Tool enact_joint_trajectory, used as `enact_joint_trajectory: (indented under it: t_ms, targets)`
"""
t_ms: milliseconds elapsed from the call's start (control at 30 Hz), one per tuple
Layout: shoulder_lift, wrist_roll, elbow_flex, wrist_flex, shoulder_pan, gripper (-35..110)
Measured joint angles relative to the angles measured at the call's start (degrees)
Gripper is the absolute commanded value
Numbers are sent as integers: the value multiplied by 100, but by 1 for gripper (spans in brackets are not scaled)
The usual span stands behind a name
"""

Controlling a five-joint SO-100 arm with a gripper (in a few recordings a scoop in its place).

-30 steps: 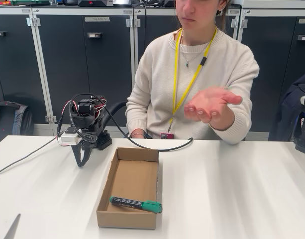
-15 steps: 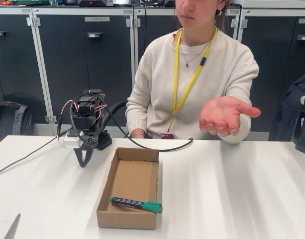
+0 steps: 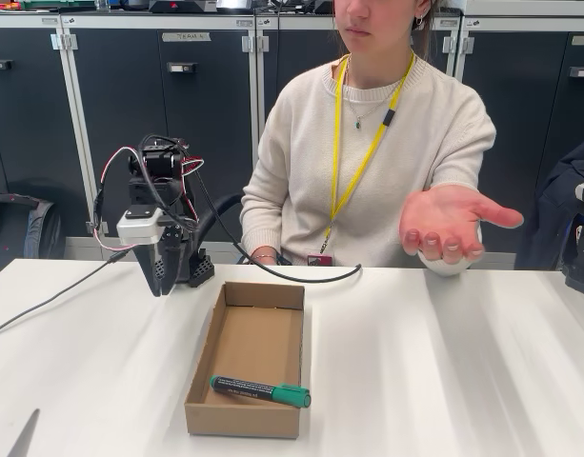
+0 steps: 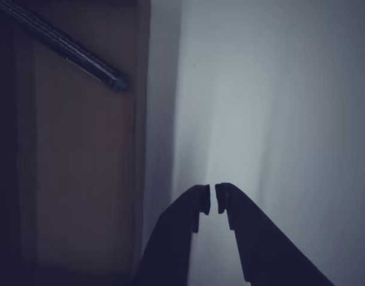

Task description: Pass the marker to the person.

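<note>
Shallow open cardboard box (image 3: 256, 343) on a white table (image 3: 444, 362), long side running away from the fixed camera, seen as a brown panel (image 4: 81, 167) at the left of the wrist view. Black cable (image 3: 292, 277) trailing across the tabletop behind the box. Dark grey cabinets (image 3: 158, 124) with pale frames along the back wall. Dark bag (image 3: 20, 224) on the floor at far left.

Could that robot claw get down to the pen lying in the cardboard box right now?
Probably yes. The pen lies alone in the open-topped box, nothing over it. The claw, nearly shut, hangs over the table beside the box's far corner.
</note>
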Motion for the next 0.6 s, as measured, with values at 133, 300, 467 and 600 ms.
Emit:
enact_joint_trajectory:
  t_ms: [133,300,467,600]
  targets:
    - [-879,-642,-1134,18,-211,5]
    - [-1441,-1793,-1687,18,-536,9]
    - [-1740,-2707,-1767,-18,-905,9]
    - [-2021,-3384,-1749,141,-940,10]
